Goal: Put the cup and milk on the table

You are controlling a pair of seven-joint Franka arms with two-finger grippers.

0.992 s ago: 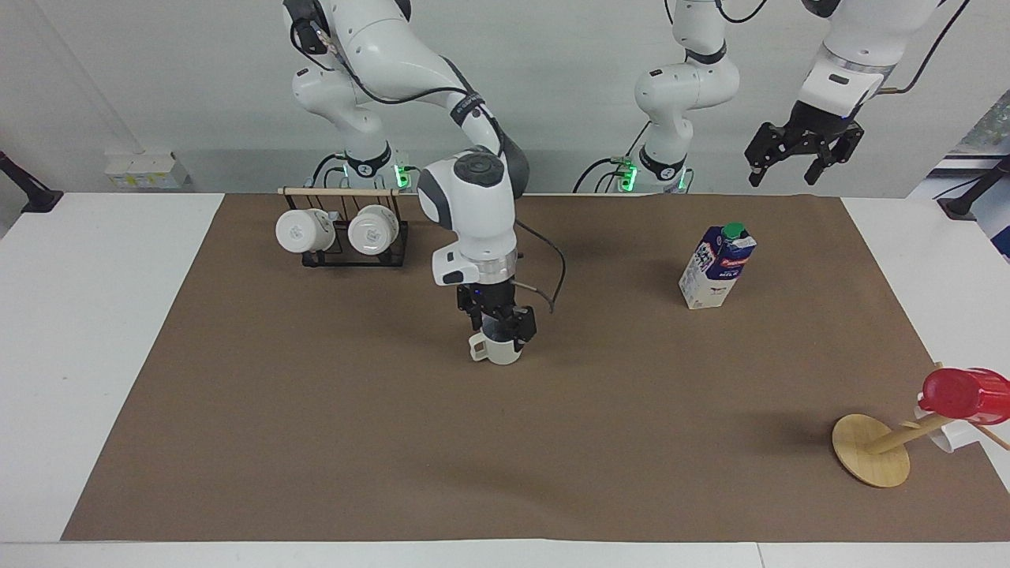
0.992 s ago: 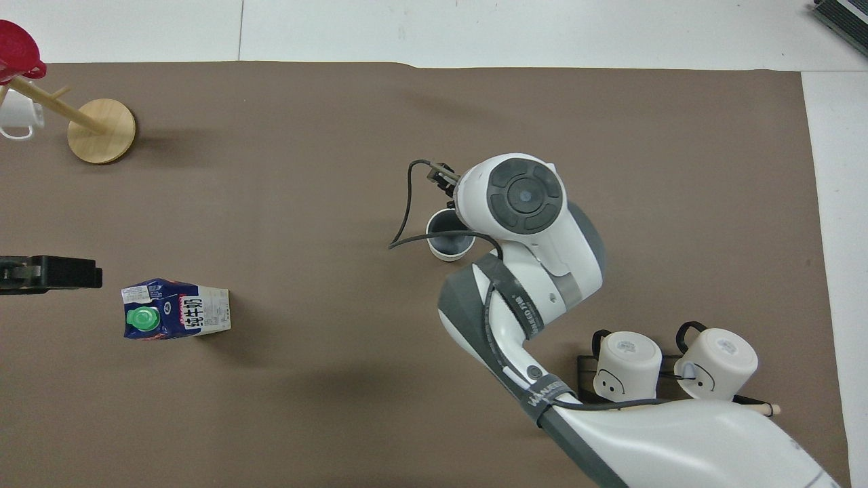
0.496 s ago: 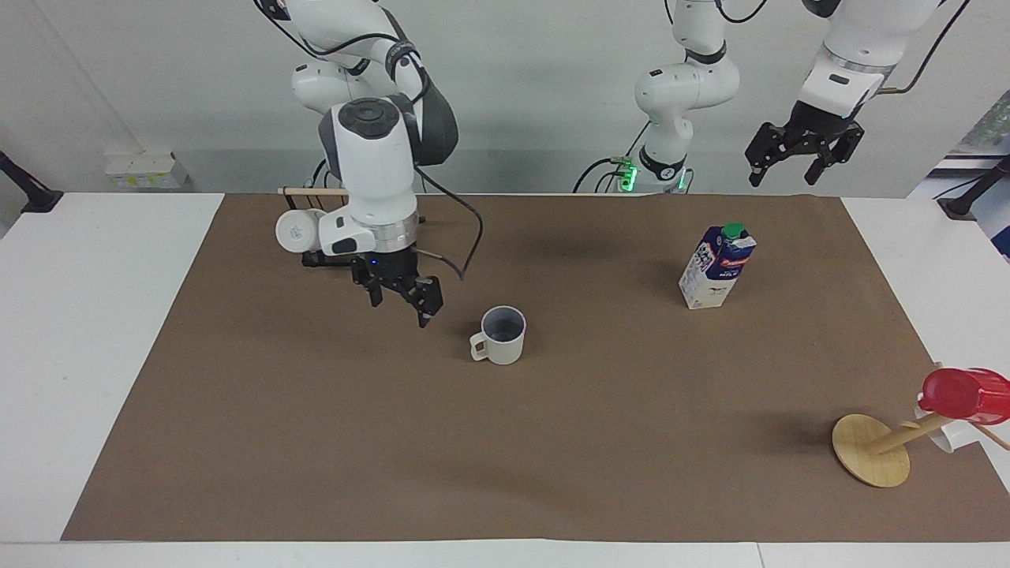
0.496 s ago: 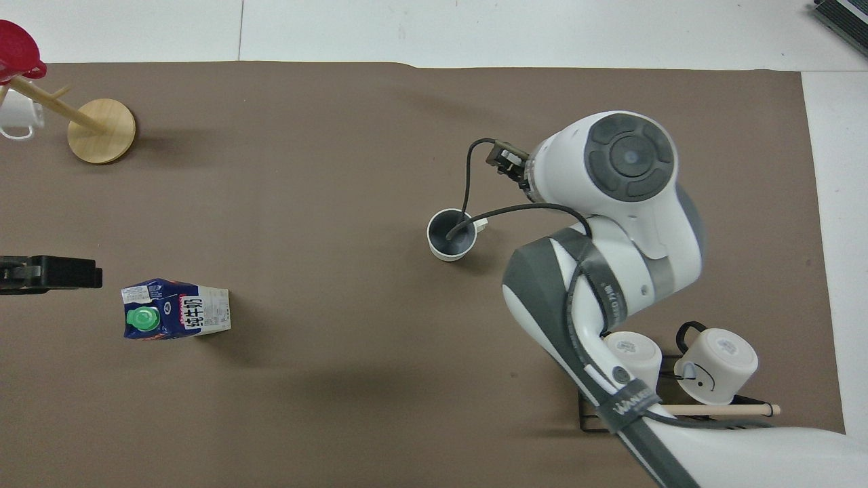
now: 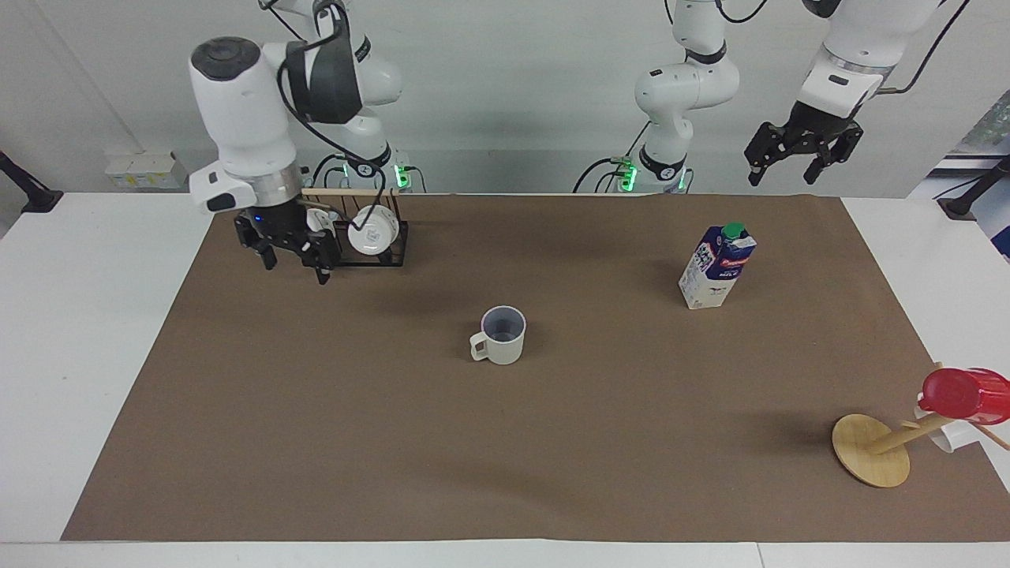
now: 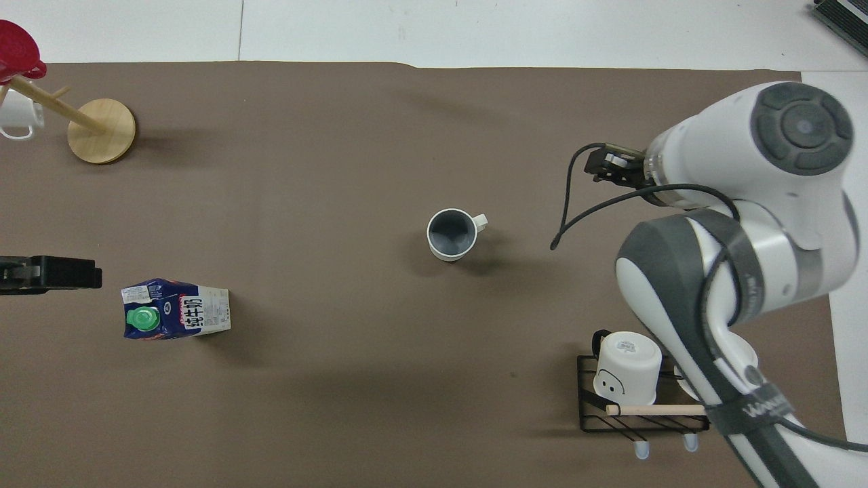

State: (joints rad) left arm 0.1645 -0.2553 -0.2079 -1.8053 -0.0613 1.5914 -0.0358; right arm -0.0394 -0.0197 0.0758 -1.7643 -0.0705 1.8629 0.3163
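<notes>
Right gripper [image 5: 290,254] — fingers apart, empty; lifted off the cup and swung away within the last second, now up beside the mug rack [image 5: 371,237].
Cup [image 5: 502,335] — upright mid-sheet, released; placement looks done.
Milk [image 5: 716,267] — upright on the table [image 5: 95,331], toward the left arm's end, unmoved.
Left gripper [image 5: 803,156] — fingers apart, empty, waiting high over the table edge.

One beige cup [image 5: 503,334], one milk carton [image 5: 716,267], two white rack mugs [image 5: 372,229], one red cup [image 5: 964,394].
</notes>
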